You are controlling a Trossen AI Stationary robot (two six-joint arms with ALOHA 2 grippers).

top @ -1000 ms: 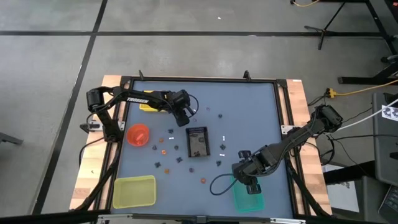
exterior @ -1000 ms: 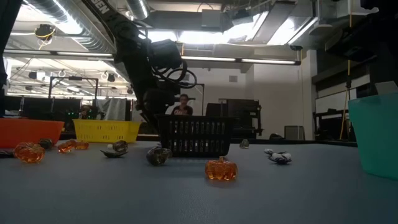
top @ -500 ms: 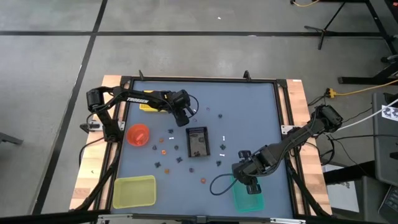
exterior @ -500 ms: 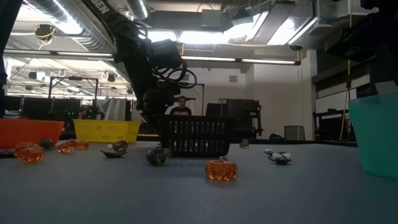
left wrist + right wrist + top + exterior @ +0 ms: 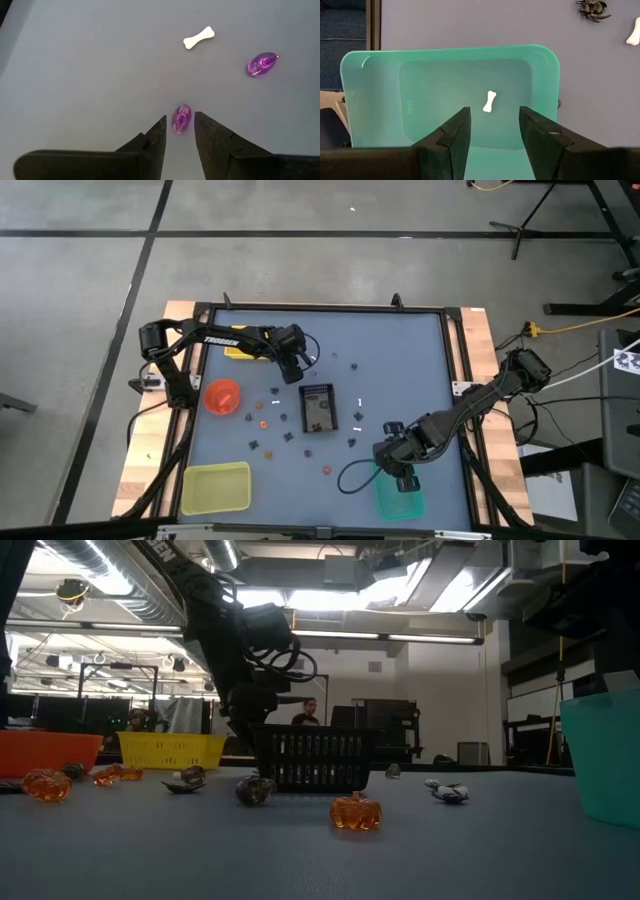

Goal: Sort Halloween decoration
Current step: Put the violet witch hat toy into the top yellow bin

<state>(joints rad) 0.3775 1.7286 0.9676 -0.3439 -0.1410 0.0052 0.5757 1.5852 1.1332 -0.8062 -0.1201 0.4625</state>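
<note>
Small Halloween trinkets lie scattered on the blue table: a purple one (image 5: 181, 118), a second purple one (image 5: 261, 64), a white bone (image 5: 198, 38), and an orange pumpkin (image 5: 356, 812). My left gripper (image 5: 179, 127) (image 5: 299, 370) points down just beyond the black tray (image 5: 318, 407). It is open, with a fingertip close on either side of the first purple trinket. My right gripper (image 5: 491, 125) (image 5: 403, 477) hangs open above the teal container (image 5: 380, 90), where a white bone (image 5: 490, 101) lies on the floor. My left gripper comes at the purple trinket (image 5: 181, 111) from above on a slant, one finger at each long side. The trinket lies flat on the table. Only slivers of table show between the fingers and the trinket, and I cannot tell whether they touch it.
An orange container (image 5: 222, 395) and a yellow basket (image 5: 238, 350) stand at the left. A yellow-green container (image 5: 215, 487) is at the near left. A black spider (image 5: 592, 7) and a bone (image 5: 634, 33) lie beyond the teal container. A person shows in the room behind.
</note>
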